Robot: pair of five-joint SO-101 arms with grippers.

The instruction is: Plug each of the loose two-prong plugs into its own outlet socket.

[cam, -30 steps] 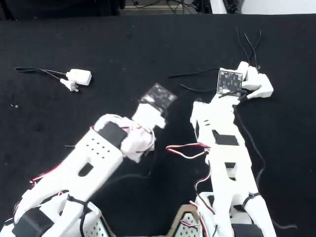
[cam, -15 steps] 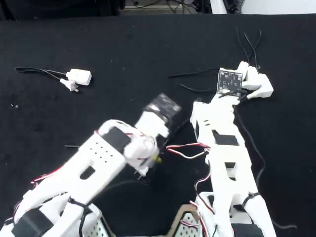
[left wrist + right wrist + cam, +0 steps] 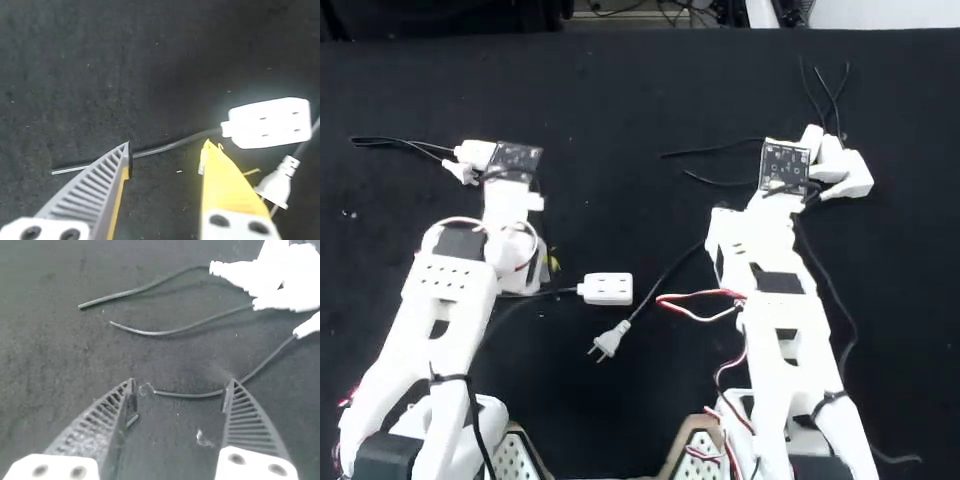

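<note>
Left pincer (image 3: 167, 145) stands wide, empty; you have the socket block (image 3: 267, 122) just beside it on the bench (image 3: 75, 60), loose plug (image 3: 276, 186) near; grip the plug's body, prongs towards slots.

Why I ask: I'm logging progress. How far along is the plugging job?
Done: nothing clearly; the white cluster at the far right is too jumbled to judge. In hand: nothing; left tool and right tool are open and empty. Still to do: the middle plug lies loose beside the socket block, not touching it, and a small plug at the far left also looks unplugged.
</note>
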